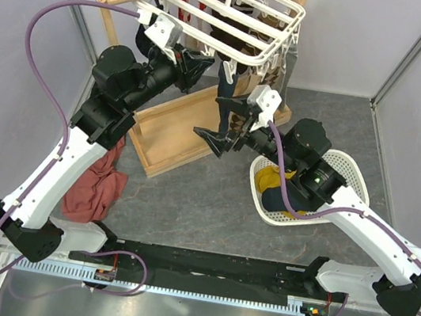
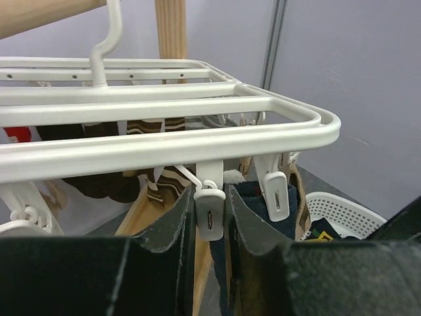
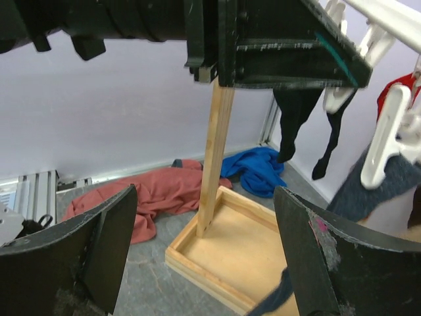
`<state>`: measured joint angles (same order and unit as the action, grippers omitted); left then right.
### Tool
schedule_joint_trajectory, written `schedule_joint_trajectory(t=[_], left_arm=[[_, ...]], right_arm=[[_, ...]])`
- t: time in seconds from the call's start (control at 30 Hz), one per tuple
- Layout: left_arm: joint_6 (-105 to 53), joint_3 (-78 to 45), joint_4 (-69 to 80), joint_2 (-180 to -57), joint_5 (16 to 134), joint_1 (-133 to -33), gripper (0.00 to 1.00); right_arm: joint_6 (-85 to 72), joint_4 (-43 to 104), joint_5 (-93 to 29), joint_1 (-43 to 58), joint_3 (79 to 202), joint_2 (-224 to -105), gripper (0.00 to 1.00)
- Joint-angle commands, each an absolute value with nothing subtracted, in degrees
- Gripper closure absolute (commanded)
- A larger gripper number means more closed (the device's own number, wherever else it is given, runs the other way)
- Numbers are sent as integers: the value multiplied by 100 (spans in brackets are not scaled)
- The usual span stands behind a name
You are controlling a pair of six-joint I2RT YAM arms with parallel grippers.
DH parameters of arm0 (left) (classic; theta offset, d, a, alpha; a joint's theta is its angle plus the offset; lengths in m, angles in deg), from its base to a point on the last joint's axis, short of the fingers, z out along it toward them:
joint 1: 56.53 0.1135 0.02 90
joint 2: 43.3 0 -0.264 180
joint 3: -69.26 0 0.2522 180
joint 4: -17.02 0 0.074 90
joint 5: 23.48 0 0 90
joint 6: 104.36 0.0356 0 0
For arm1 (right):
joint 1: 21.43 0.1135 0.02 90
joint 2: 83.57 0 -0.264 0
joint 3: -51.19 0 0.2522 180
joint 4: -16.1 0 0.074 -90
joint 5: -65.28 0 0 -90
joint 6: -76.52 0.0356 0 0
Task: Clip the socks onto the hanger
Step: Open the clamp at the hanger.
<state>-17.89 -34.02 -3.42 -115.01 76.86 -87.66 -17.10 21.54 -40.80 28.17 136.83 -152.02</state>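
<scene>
Left fingers of mine are squeezing a peg on the hanger at 12 o'clock; my right gripper is gaping wide, gripping nothing; navy sock is hanging just beside that peg.

1. Right gripper has its fingers spread wide with nothing between them. The wooden pole is dead ahead, standing in a wooden tray.
2. Left of the pole: red cloth. Right of it: blue cloth.
3. Further right of the pole, black socks hang down, then there's a white clip peg against a navy sock.
4. Above the pole, a black robot part fills the top.
</scene>
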Motion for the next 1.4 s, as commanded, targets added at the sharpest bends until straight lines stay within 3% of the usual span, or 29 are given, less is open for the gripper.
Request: schedule_joint_trajectory(t=[0.0,0.1,0.3,0.67,1.37], left_arm=[[-1998,-3617,-667,-11449,7794,-8992,90],[-2025,-3635,-852,-11493,7942,-9019,91],[-2078,-3582,-931,-11511,8478,-9028,92],[-2516,-3661,-510,-11696,9164,-9028,92],[-3686,-3521,694,-11731,10184,-9028,97]], right_arm=[[-1577,1571,-4204,2770,14053,-15450,9],[-1393,1431,-4098,2491,14054,-15564,10],[-250,657,-5187,1541,13860,-15643,12],[594,-46,-6436,1056,14141,-16074,15],[989,32,-5435,872,14273,-16118,19]])
